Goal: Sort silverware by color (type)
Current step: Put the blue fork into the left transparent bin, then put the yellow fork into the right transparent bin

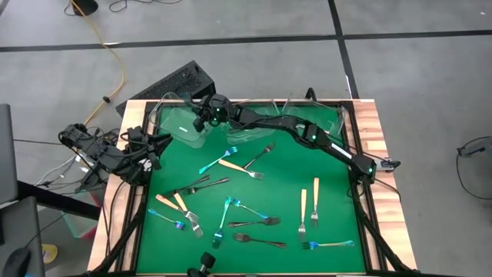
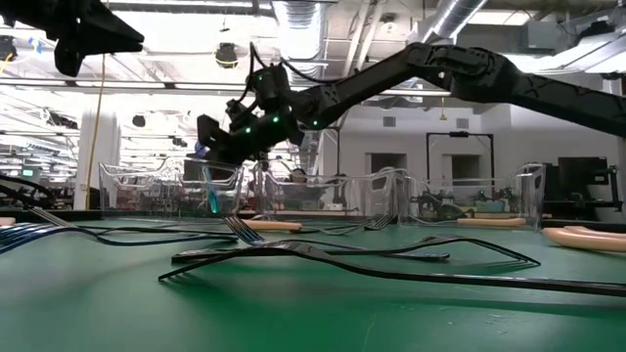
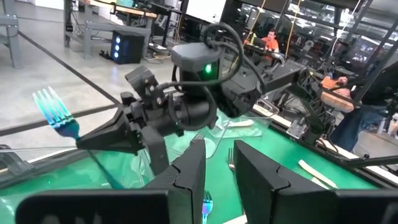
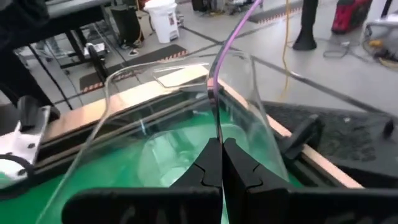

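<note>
Holding an iridescent blue fork (image 3: 57, 112) pinched upright over the clear tub (image 4: 124, 118) directly beneath it, the right gripper (image 4: 215, 163) is early in the sort (most forks (image 1: 254, 223) lie scattered on the mat). The left gripper (image 3: 217, 174) waits open.

Bright ceiling lamps (image 2: 227, 54) are lighting your scene evenly, throwing only faint shadows on the green table mat (image 1: 284, 196). You are getting glare off the clear plastic tub wall (image 4: 261, 137); the nearest dark metal forks (image 2: 323, 259) are blurring in the low view.
</note>
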{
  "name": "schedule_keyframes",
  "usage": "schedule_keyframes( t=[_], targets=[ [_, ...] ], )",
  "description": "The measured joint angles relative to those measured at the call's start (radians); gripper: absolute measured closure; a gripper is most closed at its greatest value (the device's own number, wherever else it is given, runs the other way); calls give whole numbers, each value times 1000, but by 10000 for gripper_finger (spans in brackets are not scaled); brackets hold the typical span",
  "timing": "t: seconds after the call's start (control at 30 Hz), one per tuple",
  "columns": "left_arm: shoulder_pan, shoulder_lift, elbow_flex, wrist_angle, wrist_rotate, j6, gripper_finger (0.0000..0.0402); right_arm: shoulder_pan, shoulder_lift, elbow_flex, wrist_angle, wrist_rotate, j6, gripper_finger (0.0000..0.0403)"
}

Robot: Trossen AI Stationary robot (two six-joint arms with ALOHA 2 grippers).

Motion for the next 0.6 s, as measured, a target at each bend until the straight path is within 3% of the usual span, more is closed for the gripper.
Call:
schedule_keyframes(
  t=[0.6],
  targets=[
    [0, 0, 0, -10, 0, -10, 333, 0, 1, -1, -10, 0, -35, 348]
  ],
)
